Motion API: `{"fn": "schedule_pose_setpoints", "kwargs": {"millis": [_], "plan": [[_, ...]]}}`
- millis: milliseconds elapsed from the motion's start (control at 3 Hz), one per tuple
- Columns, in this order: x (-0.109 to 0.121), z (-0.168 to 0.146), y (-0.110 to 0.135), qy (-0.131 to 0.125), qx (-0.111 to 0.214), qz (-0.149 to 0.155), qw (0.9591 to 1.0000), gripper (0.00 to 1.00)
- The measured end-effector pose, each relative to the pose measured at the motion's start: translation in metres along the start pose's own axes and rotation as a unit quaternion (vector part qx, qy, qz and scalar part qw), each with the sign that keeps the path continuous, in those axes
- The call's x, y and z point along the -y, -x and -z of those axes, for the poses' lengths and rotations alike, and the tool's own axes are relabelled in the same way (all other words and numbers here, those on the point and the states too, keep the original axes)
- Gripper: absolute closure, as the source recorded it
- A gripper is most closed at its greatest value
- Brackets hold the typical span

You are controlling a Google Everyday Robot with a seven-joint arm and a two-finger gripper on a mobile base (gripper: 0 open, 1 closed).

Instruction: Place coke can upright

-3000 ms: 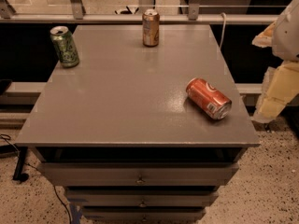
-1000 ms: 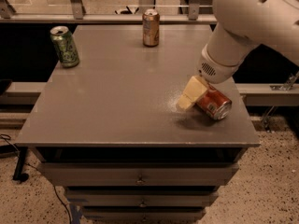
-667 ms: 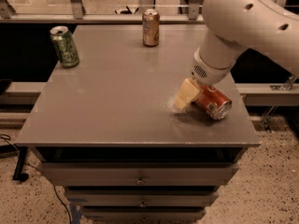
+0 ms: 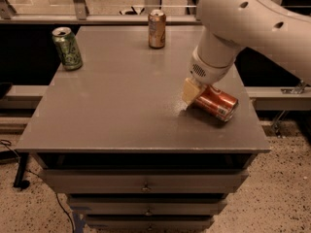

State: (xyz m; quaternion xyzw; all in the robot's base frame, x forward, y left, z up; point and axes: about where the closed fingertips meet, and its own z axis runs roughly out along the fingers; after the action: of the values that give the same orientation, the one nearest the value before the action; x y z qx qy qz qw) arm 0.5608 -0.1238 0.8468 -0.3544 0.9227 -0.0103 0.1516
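Note:
The coke can, red-orange with silver ends, lies on its side near the right edge of the grey table. My gripper has come down from the upper right on the white arm and sits at the can's left end, touching or nearly touching it. The arm hides the can's upper left part.
A green can stands upright at the table's back left corner. A gold-brown can stands upright at the back middle. Drawers sit under the tabletop. A rail and window frame run behind the table.
Three seconds ago the arm was off to the right. It has since swung in over the coke can and edged slightly left at the can's left end. The can has shifted slightly.

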Motion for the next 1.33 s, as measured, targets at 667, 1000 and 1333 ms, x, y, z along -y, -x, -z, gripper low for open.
{"fn": "schedule_pose_setpoints", "kwargs": {"millis": [667,1000,1333], "plan": [[0.010,0.024,0.053,0.016,0.094,0.033,0.9949,1.00],[0.019,0.041,0.083,0.052,0.196,0.050,0.9780,1.00],[0.029,0.063,0.102,0.094,0.316,0.054,0.9424,1.00]]}}
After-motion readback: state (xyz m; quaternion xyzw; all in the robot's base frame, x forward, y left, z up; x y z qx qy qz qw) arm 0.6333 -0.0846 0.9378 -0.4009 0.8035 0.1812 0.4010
